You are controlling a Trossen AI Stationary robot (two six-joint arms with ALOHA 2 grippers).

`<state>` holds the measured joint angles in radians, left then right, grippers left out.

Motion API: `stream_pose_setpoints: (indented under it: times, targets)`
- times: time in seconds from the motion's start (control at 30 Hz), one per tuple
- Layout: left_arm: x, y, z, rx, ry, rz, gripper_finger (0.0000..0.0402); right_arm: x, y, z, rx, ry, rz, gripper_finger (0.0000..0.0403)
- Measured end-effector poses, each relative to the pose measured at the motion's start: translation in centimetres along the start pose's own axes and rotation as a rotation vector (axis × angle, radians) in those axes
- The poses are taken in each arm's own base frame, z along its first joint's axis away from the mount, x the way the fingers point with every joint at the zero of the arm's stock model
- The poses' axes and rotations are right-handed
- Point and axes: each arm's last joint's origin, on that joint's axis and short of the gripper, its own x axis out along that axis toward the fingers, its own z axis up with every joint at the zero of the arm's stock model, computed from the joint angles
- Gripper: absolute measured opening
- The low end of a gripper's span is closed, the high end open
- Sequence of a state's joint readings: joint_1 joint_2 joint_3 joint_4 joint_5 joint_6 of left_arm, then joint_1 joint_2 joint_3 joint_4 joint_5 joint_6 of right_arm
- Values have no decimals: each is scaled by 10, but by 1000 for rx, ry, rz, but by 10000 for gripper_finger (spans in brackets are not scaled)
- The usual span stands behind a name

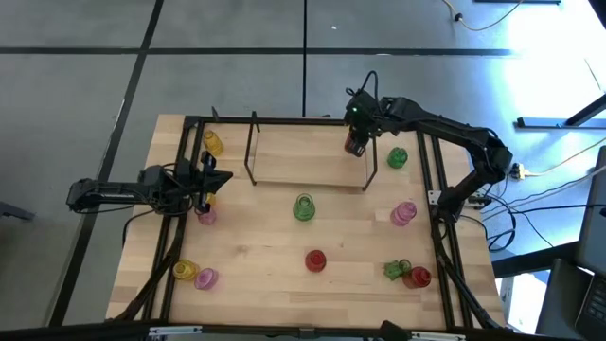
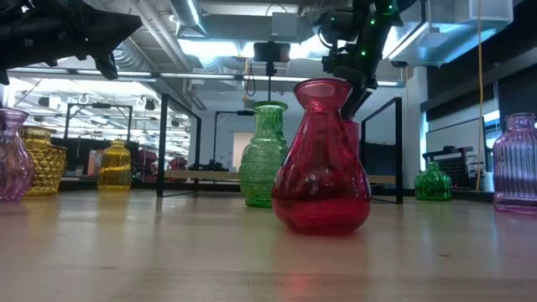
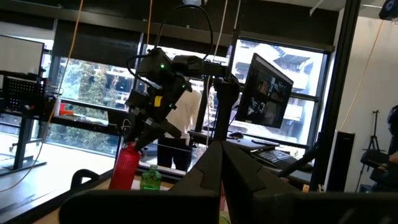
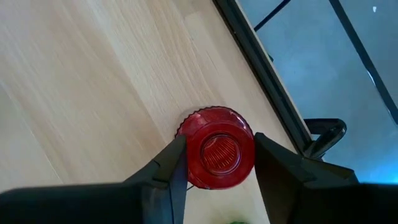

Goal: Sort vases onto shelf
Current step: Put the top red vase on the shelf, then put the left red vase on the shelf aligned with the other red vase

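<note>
Spanning the grey-floored room, the pale wood table (image 1: 265,246) bears scattered vases — right pincer (image 4: 214,163) spread around a red vase (image 4: 216,149), left pincer (image 1: 216,178) pressed together.

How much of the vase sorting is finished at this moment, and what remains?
Done: nothing is settled yet; the shelf carries only the red vase now being placed at its right end. In hand: the right hand is over that vase, fingers on both sides of it, seemingly opening. Left: the other vases on the table, such as the green vase, the center red vase and the yellow vase. The left hand waits shut.
</note>
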<state>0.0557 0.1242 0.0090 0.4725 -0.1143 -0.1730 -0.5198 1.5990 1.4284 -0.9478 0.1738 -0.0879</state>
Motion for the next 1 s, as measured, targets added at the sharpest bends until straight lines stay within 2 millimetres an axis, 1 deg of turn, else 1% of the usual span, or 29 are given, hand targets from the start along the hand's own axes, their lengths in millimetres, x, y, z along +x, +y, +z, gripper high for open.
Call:
stream_pose_setpoints:
  times: [0.2,0.5,0.6,0.73,0.83,1.0]
  targets:
    - [0,0,0,0,0,0,1,0,1,1,1,-9,1,151]
    - [0,0,0,0,0,0,1,0,0,1,1,-7,-30,217]
    - [0,0,0,0,0,0,1,0,-1,1,1,-6,-45,229]
    - [0,0,0,0,0,0,1,0,-1,1,-2,-7,-53,236]
    - [0,0,0,0,0,0,1,-8,-2,2,-7,1,-50,237]
    - [0,0,0,0,0,0,1,-35,3,9,-24,-2,-31,237]
